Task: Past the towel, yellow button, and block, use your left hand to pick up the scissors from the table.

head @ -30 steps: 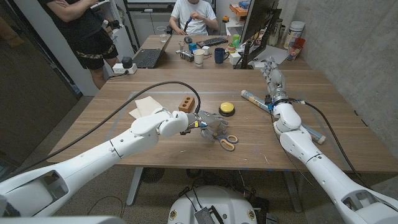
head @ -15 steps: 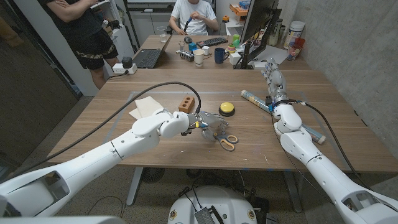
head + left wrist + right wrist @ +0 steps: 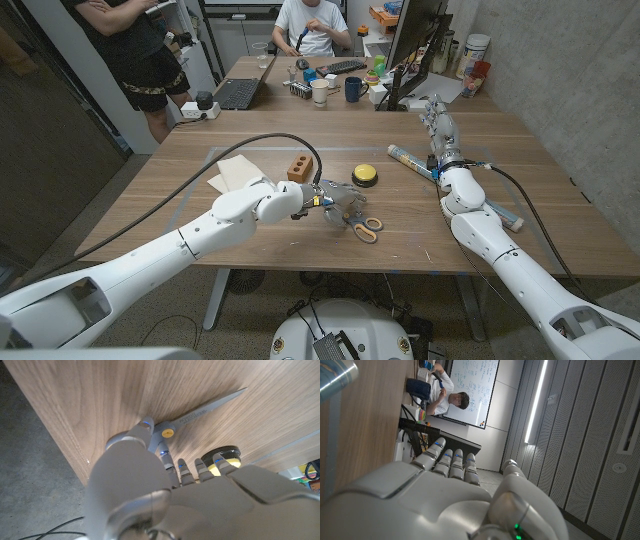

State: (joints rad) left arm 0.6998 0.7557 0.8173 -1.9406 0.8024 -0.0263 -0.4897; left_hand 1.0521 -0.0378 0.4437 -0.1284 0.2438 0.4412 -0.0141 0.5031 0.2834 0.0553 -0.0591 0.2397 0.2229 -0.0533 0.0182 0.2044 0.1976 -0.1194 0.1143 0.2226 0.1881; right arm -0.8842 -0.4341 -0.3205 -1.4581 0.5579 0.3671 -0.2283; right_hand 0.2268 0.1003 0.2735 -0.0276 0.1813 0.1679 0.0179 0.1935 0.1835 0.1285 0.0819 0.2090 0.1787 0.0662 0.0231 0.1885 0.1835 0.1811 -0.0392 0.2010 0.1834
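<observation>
On the wooden table nothing has shifted over the last second: the left hand hovers with fingers spread, gripping nothing, over the scissors lying beside the yellow button, so the grasp hasn't begun.

Overhead head view, two close wrist views

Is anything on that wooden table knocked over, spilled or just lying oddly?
Nothing looks spilled or broken. The towel lies slightly rumpled and askew near the block. A rolled tube lies on its side by the right hand. The scissors lie flat under the left hand.
</observation>
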